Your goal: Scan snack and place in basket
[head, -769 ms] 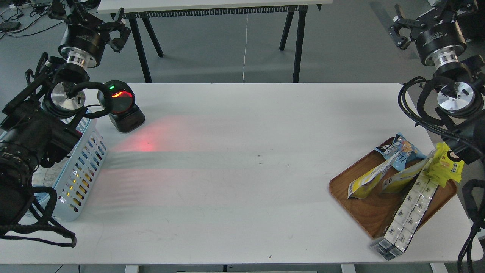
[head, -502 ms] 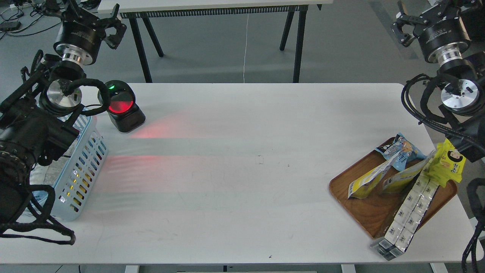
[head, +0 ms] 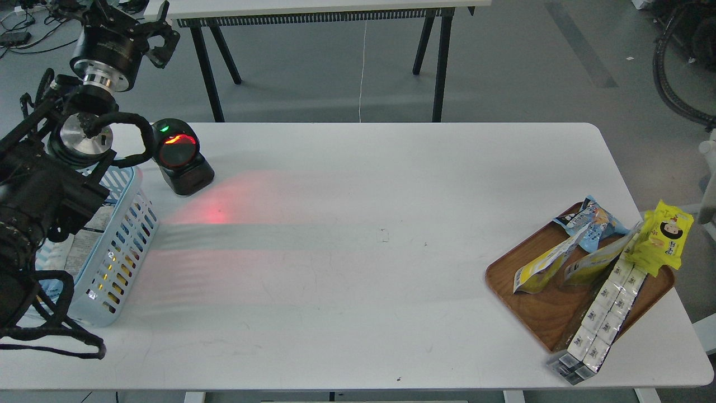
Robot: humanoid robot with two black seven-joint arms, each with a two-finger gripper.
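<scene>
The left pincer (head: 146,31) hung high beyond the counter (head: 358,235), its dark fingers spread apart around nothing and touching nothing. The right pincer was out of view. Just below and nearer than the left pincer stood the barcode scanner (head: 179,157), glowing red, and nearer still sat the basket (head: 114,246). Far off to the pincer's right, the snack (head: 540,267) lay tilted on the wooden tray (head: 551,313), among other packets.
</scene>
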